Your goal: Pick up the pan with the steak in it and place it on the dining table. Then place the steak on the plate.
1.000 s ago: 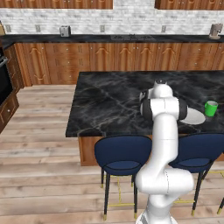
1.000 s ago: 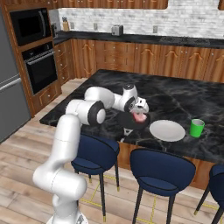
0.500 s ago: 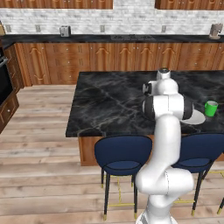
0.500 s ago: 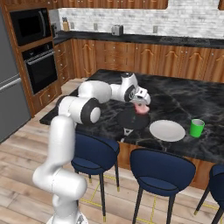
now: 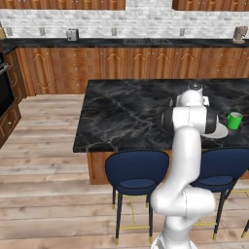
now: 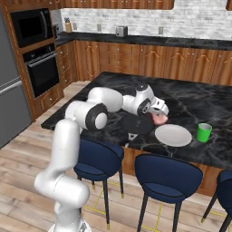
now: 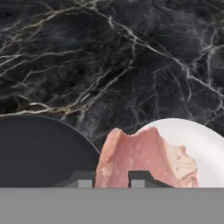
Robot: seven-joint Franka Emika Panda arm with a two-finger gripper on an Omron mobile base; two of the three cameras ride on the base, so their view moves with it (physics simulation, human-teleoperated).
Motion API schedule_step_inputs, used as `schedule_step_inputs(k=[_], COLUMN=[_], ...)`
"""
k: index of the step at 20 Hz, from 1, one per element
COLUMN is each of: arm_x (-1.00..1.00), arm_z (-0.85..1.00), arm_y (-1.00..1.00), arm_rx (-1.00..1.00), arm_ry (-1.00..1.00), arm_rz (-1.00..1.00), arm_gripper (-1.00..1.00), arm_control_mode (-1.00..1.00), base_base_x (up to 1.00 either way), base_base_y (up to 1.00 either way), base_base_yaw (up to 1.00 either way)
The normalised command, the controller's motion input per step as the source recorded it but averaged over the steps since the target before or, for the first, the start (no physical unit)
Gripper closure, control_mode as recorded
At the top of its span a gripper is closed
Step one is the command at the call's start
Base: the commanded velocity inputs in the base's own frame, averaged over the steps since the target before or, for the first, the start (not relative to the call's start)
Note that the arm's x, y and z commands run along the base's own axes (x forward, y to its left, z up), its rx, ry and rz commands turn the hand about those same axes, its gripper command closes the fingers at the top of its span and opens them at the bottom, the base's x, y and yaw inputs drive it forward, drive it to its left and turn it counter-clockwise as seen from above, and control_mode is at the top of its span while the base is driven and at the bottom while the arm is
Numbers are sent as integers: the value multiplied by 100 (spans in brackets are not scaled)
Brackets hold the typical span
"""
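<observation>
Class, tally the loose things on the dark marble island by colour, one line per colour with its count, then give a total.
Black: 1, the pan
White: 1, the plate
Green: 1, the cup
Pinkish-red: 1, the steak, held in the gripper above the island, between pan and plate
Total: 4

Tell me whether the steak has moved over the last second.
Yes. Held in the claw, the steak has travelled off the pan toward the white plate, judged in the right base view.
</observation>
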Motion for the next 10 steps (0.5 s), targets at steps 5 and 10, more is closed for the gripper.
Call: schedule_step_inputs(k=[5, 10], arm_x=[-7, -41], arm_z=[-5, -21], arm_y=[-79, -59], arm_rx=[0, 0], arm_ry=[-6, -2], arm_rz=[-1, -5], arm_gripper=[100, 100], arm_control_mode=[-100, -100], base_base_x=[0, 0], base_base_y=[0, 0], base_base_yaw=[0, 0])
